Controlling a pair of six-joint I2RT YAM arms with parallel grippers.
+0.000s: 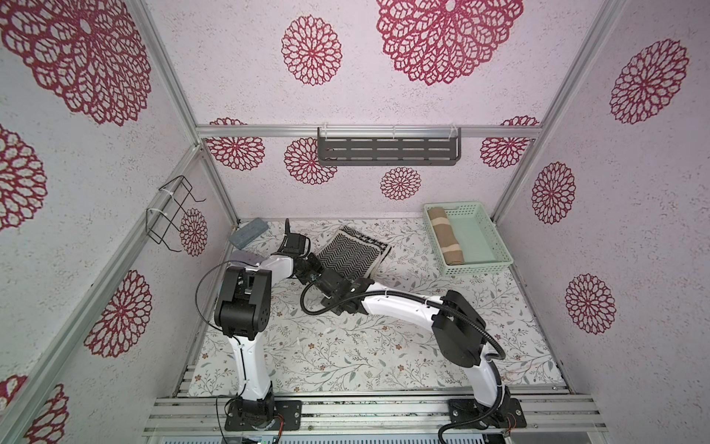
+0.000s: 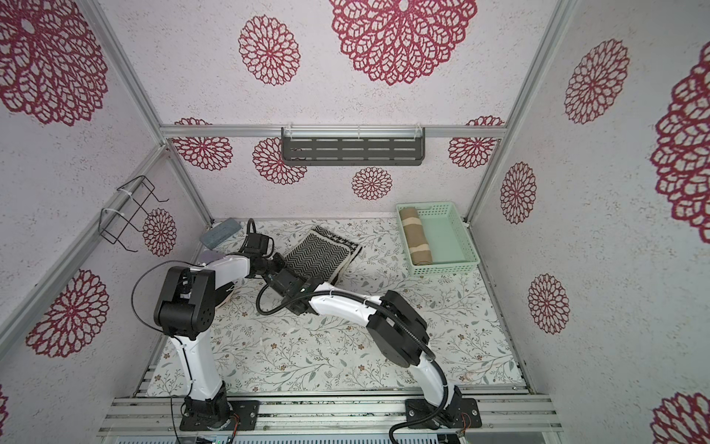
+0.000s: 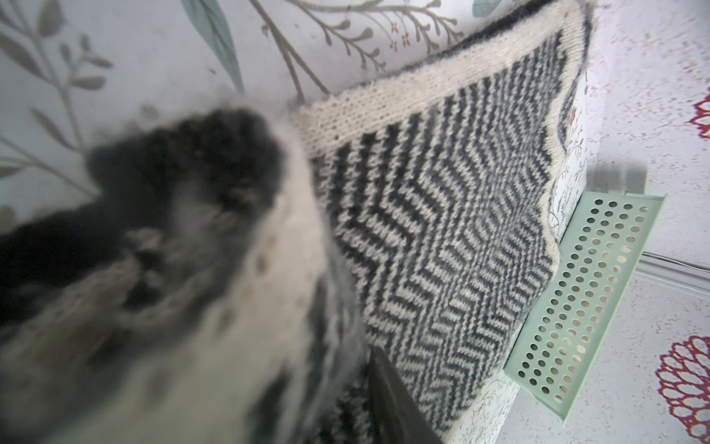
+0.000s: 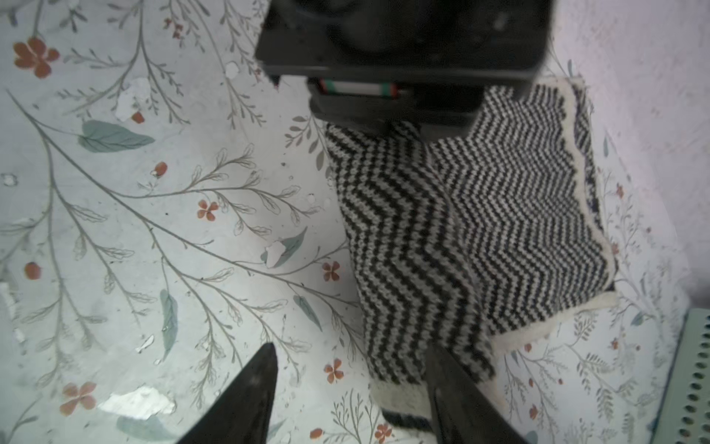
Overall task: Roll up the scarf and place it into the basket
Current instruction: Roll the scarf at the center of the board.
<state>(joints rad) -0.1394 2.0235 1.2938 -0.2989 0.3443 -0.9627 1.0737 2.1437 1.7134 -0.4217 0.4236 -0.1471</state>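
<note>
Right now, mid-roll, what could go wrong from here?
Neither gripper grips the herringbone knit scarf; the right gripper stands open, so the lifted fold could slump and unroll. The mint-green basket already holds a tan rolled cloth, so a loose roll might land on it.

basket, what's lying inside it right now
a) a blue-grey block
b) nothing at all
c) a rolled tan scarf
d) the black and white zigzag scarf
c: in both top views a rolled tan scarf lies along one long wall of the basket, while the zigzag scarf lies outside it.
</note>
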